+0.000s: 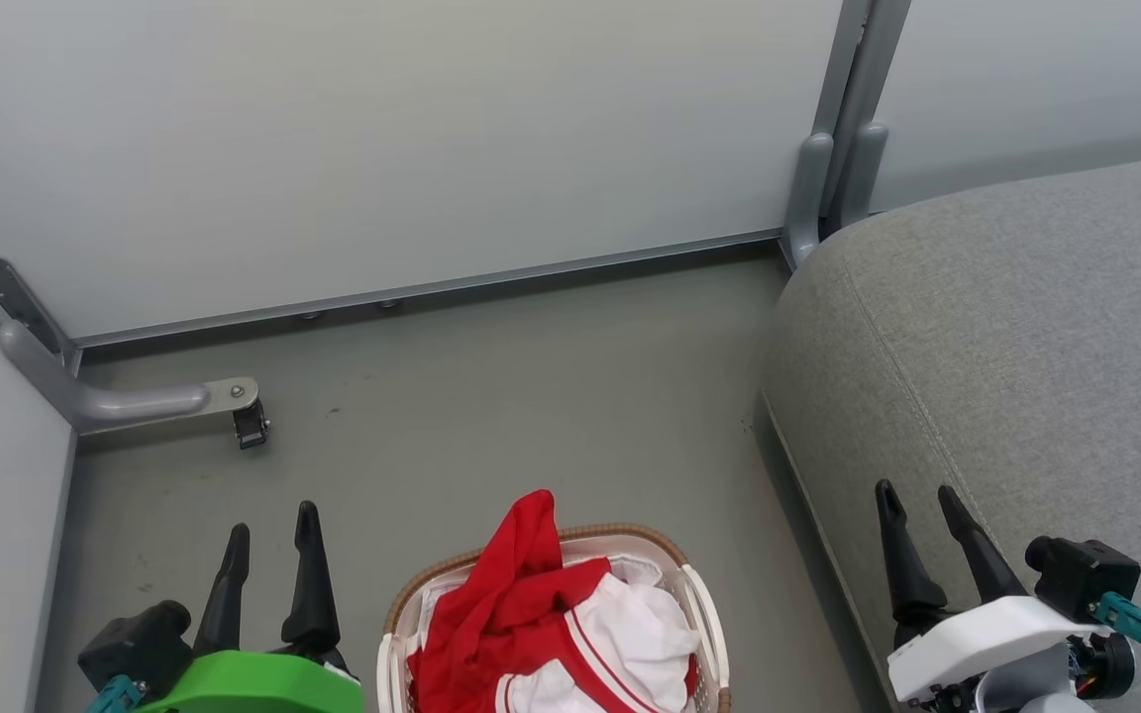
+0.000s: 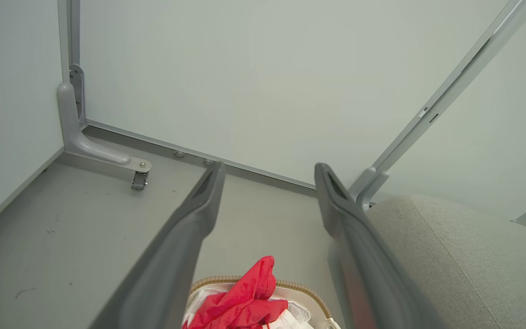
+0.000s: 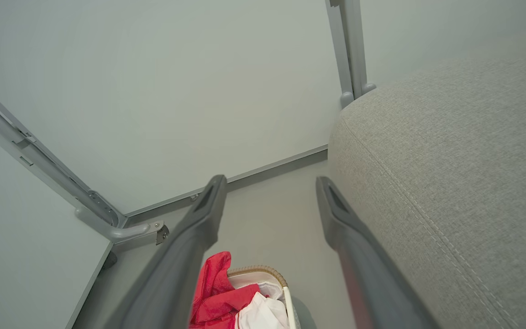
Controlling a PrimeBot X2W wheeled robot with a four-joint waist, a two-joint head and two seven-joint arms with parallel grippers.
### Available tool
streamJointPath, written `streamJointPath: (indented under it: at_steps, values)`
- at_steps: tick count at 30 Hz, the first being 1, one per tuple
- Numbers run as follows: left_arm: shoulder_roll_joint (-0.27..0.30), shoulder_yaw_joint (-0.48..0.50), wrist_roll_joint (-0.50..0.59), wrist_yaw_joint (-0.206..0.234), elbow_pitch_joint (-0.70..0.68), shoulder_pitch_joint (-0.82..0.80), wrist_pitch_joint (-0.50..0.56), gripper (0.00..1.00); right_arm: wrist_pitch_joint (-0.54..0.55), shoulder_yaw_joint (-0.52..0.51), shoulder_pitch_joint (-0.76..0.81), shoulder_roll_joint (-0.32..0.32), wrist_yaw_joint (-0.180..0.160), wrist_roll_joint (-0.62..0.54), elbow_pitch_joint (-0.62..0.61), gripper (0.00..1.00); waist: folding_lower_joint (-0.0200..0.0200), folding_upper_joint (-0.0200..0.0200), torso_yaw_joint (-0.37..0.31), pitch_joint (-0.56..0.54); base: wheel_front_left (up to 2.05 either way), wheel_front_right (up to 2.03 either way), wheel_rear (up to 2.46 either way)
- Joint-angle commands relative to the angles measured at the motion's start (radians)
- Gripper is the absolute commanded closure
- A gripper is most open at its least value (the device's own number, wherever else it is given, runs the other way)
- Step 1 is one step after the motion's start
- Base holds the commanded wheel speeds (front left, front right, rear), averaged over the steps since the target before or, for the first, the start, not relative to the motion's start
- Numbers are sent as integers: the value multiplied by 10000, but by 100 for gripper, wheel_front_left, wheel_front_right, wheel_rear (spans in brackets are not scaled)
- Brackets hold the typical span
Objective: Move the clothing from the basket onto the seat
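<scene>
Left gripper (image 1: pixel 273 520), fingers apart and empty, hovers over open floor (image 1: pixel 531 396) beside the basket (image 1: pixel 652 541), clothing (image 1: pixel 521 594) heaped past its rim, then a floor gap, the seat (image 1: pixel 1006 347) with its rounded edge, and the right gripper (image 1: pixel 916 490), equally spread, above it.

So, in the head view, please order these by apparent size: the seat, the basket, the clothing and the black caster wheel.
1. seat, largest by far.
2 and 3. basket and clothing: about alike, both cut off below, so unranked.
4. black caster wheel, smallest.
</scene>
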Motion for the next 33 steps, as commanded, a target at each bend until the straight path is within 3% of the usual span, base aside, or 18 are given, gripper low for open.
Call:
streamJointPath:
  at_steps: [1, 33]
  values:
    - [75, -13, 308, 38, -99, 96, -95, 0, -126, 26, 40, -64, 2, -288, -128, 0, 0, 0, 7, 3, 0, 0, 0]
    - [100, -236, 2479, 129, 283, 460, -783, 0, -809, 380, 288, -97, 2, -3082, -113, 0, 0, 0, 151, -9, 0, 0, 0]
